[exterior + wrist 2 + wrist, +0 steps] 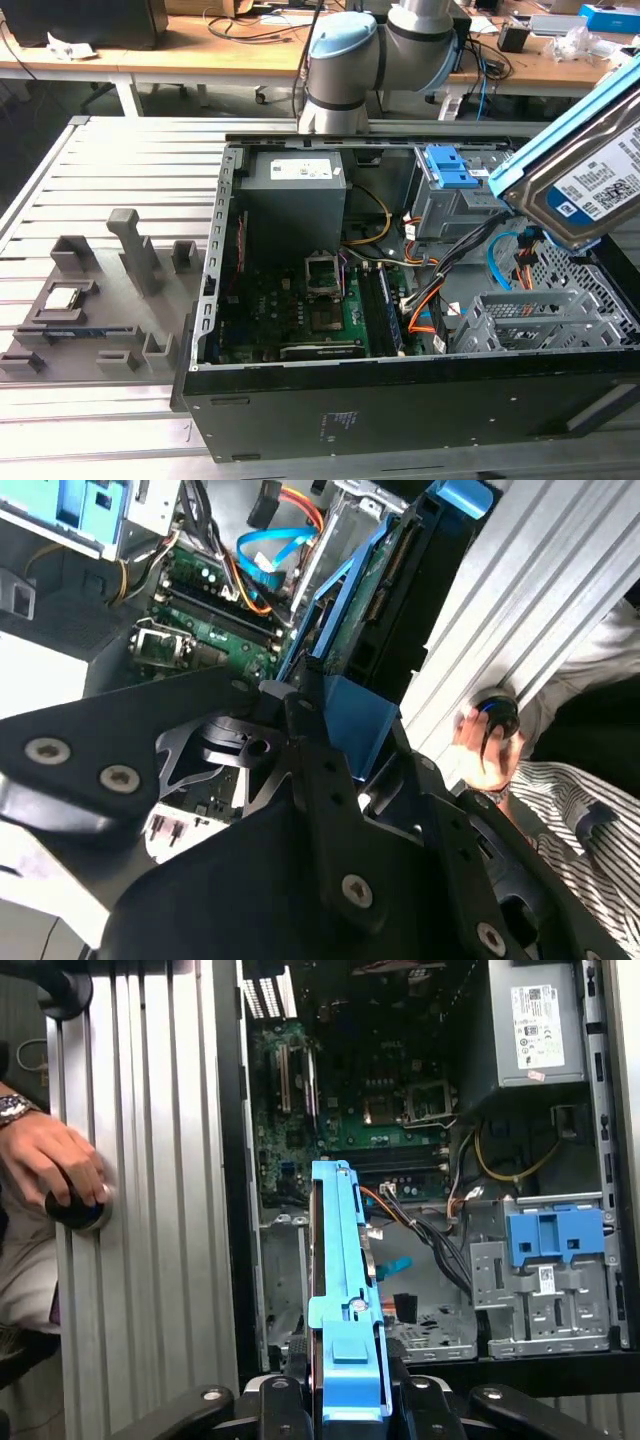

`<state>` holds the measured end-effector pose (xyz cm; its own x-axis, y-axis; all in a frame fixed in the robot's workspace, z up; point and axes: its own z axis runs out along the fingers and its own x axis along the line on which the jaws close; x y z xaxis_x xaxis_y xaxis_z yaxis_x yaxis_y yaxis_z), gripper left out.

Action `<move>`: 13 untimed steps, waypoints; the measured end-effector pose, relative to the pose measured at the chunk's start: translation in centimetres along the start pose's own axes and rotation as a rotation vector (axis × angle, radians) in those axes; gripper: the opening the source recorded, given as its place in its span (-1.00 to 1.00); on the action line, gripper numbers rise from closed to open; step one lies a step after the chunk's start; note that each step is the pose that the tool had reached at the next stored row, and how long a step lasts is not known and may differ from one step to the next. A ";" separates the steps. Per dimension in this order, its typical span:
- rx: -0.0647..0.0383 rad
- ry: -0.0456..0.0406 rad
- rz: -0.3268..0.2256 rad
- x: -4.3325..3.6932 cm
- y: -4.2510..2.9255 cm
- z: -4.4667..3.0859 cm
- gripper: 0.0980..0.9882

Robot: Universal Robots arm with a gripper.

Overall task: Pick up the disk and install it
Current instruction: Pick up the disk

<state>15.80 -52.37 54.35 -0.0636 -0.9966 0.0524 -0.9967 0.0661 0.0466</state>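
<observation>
The disk (585,165) hangs tilted above the exterior view's right end of the open computer case (400,410). It is a silver drive with a white-and-blue label and a bright blue frame. In both wrist views it is seen edge-on, as a blue frame (340,1260) pointing out from my gripper (348,1400), which is shut on its near end. The black fingers (285,1400) sit on either side of it. In the second wrist view my gripper (345,735) clamps the disk (345,610) over the case interior. A grey perforated bay (530,320) lies below the disk.
A blue-fronted grey drive cage (455,190), power supply (295,190), motherboard (300,310) and orange and blue cables (430,300) crowd the case. Grey fixtures (90,300) stand on the slatted table. A person's hand (60,1175) rests on a black knob beside the case.
</observation>
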 end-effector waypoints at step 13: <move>-0.015 -0.1336 0.074 -0.20 -2.41 0.90 -0.39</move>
<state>18.17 -52.37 53.32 -0.1443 -0.9865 -0.0769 -0.9882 0.1396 0.0626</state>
